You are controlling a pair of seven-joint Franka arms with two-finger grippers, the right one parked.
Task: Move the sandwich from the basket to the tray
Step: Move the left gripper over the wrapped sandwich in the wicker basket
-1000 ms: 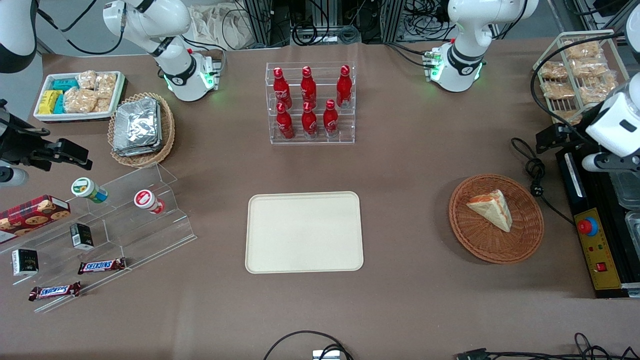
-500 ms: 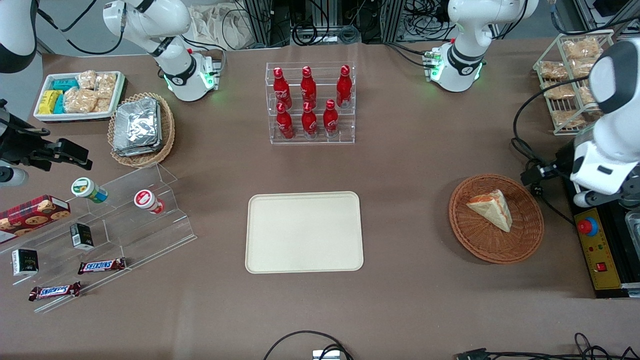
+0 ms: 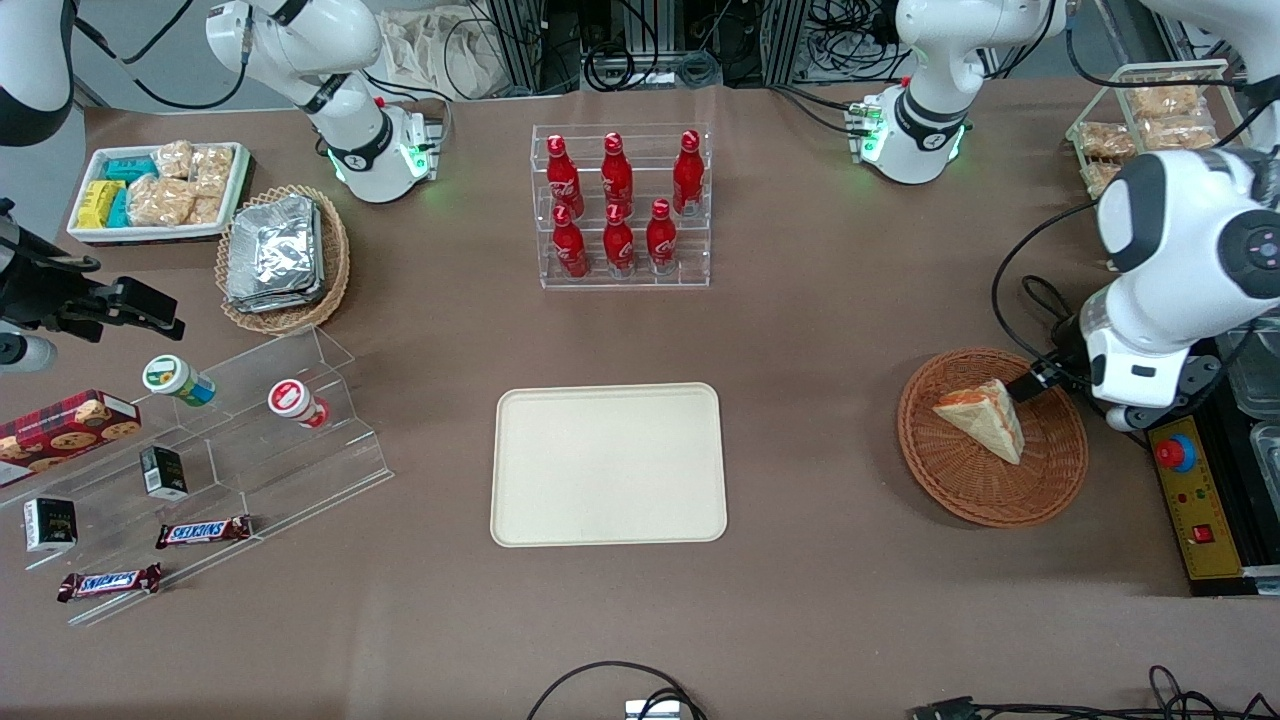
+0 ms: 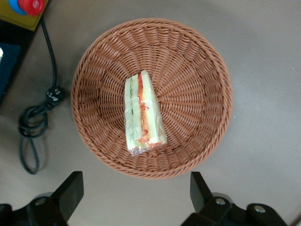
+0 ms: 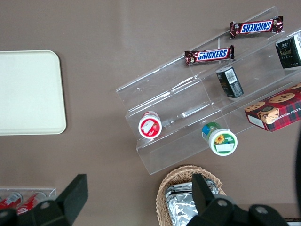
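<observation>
Wicker basket (image 4: pixel 197 61) holding one sandwich (image 4: pixel 142 114), one bare tray (image 3: pixel 608 465), gripper (image 4: pixel 134 200) spread wide above basket.

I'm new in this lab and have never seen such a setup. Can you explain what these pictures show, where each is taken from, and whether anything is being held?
These are two white robot arms bolted to a brown table. One picture looks down on the table from the front; the other two come from cameras on the arms' wrists.

The working arm's end effector hangs above the basket, a round brown wicker one, fingers spread open, holding nothing. In the basket lies the sandwich, a wrapped wedge with red and green filling. The tray, flat and cream, lies bare mid-table.

Also on the table: a clear rack of red bottles, farther from the front camera than the tray, and a clear stepped stand with chocolate bars toward the parked arm's end.
</observation>
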